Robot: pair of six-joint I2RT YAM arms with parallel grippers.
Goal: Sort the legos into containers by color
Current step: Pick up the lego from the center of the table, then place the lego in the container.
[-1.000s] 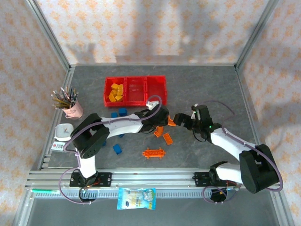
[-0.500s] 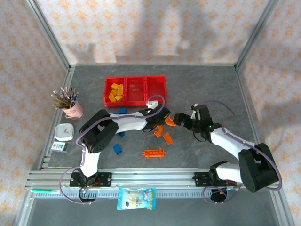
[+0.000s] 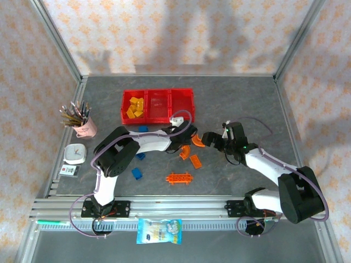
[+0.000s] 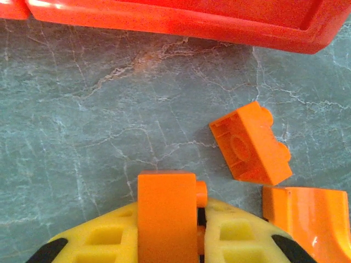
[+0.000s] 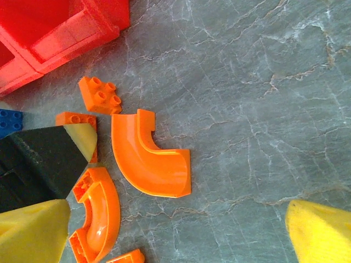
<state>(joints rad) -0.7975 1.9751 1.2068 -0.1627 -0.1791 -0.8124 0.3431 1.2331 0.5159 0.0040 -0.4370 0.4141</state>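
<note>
The containers (image 3: 158,106) hold yellow bricks (image 3: 135,107) in the leftmost bin. Left gripper (image 4: 168,246) clamps an orange brick (image 4: 166,205); right gripper (image 5: 175,230) stands wide apart above curved orange pieces (image 5: 145,159).

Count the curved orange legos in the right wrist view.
2. The middle curve lies mid-frame; the lower-left curve lies near the bottom left corner. More may be hidden under the arms.

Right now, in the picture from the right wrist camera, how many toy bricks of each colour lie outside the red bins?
Orange: 5 (large curved piece, small curved piece, studded brick, held brick in the left gripper, cut-off brick at the bottom edge)
Blue: 1 (blue brick at the left edge)
Total: 6
</note>
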